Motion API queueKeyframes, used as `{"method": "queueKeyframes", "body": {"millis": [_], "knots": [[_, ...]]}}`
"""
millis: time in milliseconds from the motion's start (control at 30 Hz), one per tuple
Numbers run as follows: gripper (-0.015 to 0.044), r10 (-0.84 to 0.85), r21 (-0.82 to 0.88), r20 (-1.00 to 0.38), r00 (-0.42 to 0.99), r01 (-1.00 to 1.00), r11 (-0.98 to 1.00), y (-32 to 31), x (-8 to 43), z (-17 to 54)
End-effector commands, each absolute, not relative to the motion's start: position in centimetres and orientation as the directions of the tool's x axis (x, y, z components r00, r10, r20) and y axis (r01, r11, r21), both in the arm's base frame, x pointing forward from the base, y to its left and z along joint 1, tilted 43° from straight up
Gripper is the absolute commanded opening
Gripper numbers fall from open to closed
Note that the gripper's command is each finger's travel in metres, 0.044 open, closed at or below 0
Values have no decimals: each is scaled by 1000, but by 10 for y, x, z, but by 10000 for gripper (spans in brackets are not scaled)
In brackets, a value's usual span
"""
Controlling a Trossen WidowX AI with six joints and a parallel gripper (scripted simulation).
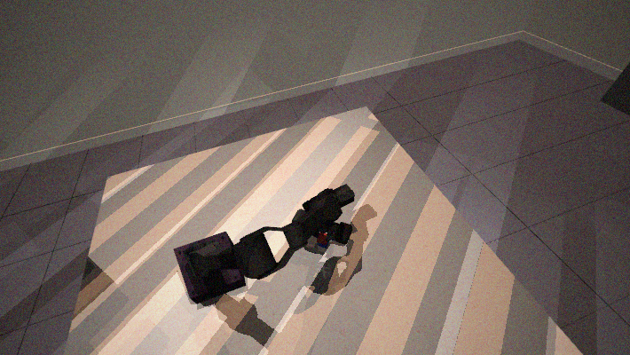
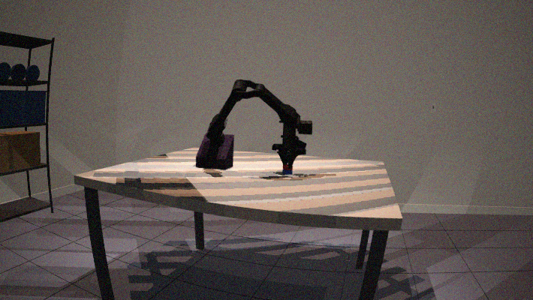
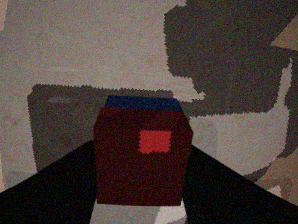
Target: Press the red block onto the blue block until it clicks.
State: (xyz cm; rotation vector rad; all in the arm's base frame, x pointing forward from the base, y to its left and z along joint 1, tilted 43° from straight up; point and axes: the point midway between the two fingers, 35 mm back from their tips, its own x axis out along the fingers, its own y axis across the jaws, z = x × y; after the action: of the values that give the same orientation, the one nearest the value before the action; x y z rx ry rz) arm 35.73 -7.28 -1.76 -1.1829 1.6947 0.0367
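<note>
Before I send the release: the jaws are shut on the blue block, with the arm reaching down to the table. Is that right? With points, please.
Not quite: the jaws are shut on the red block [image 1: 321, 240] [image 2: 287, 166] [image 3: 142, 170], as the wrist view shows. The arm does reach down to the table.

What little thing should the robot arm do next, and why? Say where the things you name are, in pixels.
Probably press the red block [image 1: 322, 238] [image 2: 287, 166] [image 3: 142, 170] gently straight down: the gripper [image 2: 287, 168] [image 3: 140, 153] is shut on it, and it sits directly above the blue block [image 2: 287, 172] [image 3: 144, 103]. Whether it has clicked in, I can't tell, so letting go now might be premature.
</note>
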Motion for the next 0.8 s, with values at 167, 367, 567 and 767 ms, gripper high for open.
{"method": "queueKeyframes", "body": {"millis": [167,367,567,767], "knots": [[0,-679,-482,-734,6,-709,515,-55,358,2],[0,-680,-482,-733,6,-710,514,-47,357,11],[0,-681,-483,-733,6,-710,513,-62,357,-5],[0,-681,-483,-732,6,-710,513,-66,357,-9]]}}
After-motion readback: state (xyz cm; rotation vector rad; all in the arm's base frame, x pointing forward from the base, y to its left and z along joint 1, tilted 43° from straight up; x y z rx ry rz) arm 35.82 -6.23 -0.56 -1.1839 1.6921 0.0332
